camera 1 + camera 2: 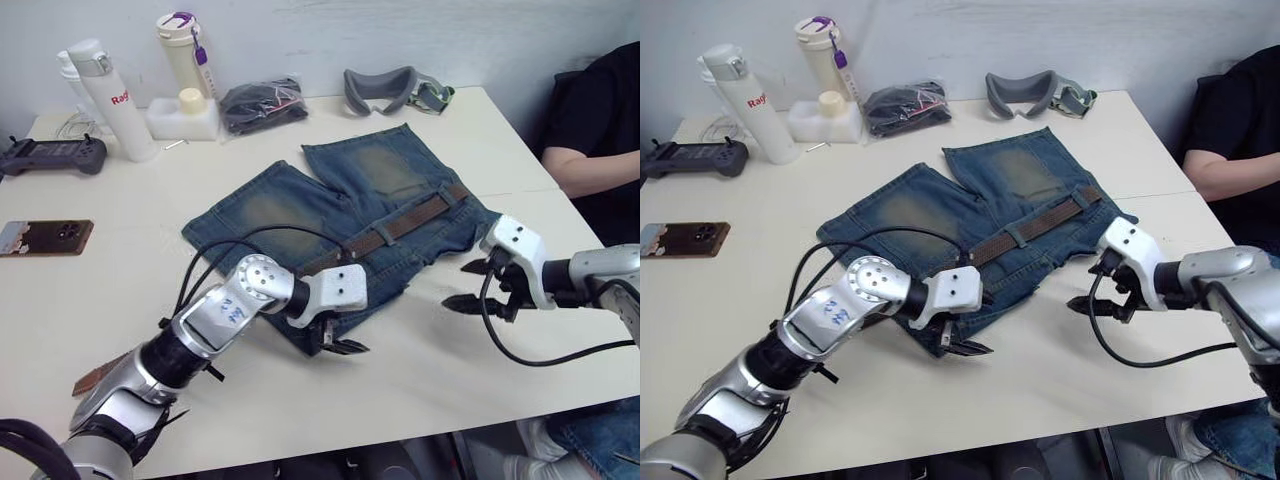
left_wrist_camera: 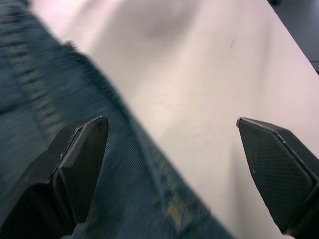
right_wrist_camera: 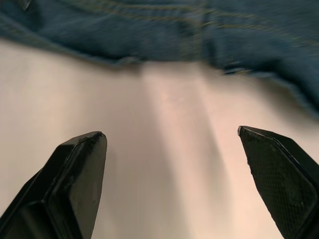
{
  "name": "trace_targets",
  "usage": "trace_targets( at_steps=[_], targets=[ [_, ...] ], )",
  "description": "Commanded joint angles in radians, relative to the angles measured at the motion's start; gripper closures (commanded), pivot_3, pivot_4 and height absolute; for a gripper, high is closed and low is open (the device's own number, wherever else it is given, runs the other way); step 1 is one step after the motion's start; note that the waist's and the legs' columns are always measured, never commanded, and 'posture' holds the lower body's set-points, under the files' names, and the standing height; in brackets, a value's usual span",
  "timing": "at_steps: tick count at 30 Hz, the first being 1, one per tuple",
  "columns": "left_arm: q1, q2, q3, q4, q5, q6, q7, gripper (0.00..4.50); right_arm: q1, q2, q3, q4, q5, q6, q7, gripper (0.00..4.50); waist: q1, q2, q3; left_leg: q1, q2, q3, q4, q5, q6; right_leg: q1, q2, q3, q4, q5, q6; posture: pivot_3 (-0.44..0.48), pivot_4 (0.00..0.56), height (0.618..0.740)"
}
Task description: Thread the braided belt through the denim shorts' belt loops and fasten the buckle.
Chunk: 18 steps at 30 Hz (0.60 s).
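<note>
Left gripper sits right at the near waistband corner of the denim shorts, fingers spread wide and holding nothing. Right gripper hovers over bare table just off the shorts' other waistband end, also wide open and empty. From the left eye view, the braided belt lies along the shorts' waistband, and at least one of the belt loops crosses over it near the middle, so part of the threading looks done. I can't make out the buckle anywhere on the shorts. A brown strap end peeks out on the table by the left arm, well away from the shorts; can't tell what it is.

Right eye view, same story: shorts spread flat, legs pointing away from the robot, belt running between the two grippers.

Left wrist view: one finger is over denim, the other over table, the shorts' edge running between them.

Right wrist view: both fingers over bare table, the shorts' edge just beyond them.

My guess is we're between grabs, mid-threading or lining up for the fastening. Next move needs the left gripper to pinch the denim at the shorts' near corner and pull the shorts round straighter, while the right stays open.
</note>
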<state>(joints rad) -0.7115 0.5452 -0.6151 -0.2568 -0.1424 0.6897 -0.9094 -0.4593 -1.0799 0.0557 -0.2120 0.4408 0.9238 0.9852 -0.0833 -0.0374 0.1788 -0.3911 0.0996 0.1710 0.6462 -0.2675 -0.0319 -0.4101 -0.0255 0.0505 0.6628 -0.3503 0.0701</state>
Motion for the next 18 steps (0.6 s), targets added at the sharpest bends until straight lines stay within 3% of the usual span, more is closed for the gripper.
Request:
trace_targets(
  at_steps=[1,4,8,10,14,18],
  targets=[
    [0.001,0.083,-0.026,0.012,0.097,-0.024,-0.024,1.27,-0.042,0.018,0.011,0.031,-0.046,-0.042,-0.019,0.0,-0.003,0.001,0.0,0.001,0.0,0.0,0.0,0.0,0.0,0.0,0.0,0.001,0.0,0.0,0.0,0.0,0.15,0.73],
    [0.018,0.142,0.033,0.034,0.098,-0.055,-0.045,2.6,-0.057,0.028,0.02,0.052,-0.064,-0.068,-0.006,0.0,0.001,0.002,0.001,0.002,0.0,-0.001,-0.001,0.0,0.0,-0.001,0.001,0.003,0.002,0.0,0.0,0.0,0.15,0.73],
    [0.038,0.294,0.135,0.145,0.124,-0.177,-0.083,4.3,-0.087,0.063,0.025,0.079,-0.078,-0.114,0.0,0.0,-0.007,0.003,0.002,0.002,0.001,0.0,0.0,0.0,0.0,-0.001,0.001,0.003,0.003,0.0,0.0,0.0,0.15,0.73],
    [0.054,0.351,0.184,0.213,0.124,-0.248,-0.092,4.45,-0.091,0.07,0.037,0.089,-0.099,-0.145,0.004,0.0,-0.009,0.004,0.003,0.003,0.001,0.001,0.001,0.0,0.0,-0.002,0.001,0.004,0.005,0.0,-0.001,0.0,0.15,0.73],
    [0.062,0.379,0.24,0.335,0.156,-0.384,-0.075,4.45,-0.084,0.081,0.047,0.092,-0.119,-0.208,0.022,0.0,-0.003,0.005,0.004,0.004,0.0,0.002,0.001,0.0,0.0,-0.002,0.0,0.004,0.007,0.0,-0.001,0.0,0.15,0.73],
    [0.025,0.388,0.253,0.546,0.299,-0.669,0.057,4.45,-0.091,0.126,0.083,0.078,-0.135,-0.234,0.029,0.0,0.001,0.005,0.004,0.004,0.0,0.003,0.002,0.0,0.001,-0.002,-0.001,0.004,0.007,0.0,-0.001,0.0,0.15,0.73]
  ],
)
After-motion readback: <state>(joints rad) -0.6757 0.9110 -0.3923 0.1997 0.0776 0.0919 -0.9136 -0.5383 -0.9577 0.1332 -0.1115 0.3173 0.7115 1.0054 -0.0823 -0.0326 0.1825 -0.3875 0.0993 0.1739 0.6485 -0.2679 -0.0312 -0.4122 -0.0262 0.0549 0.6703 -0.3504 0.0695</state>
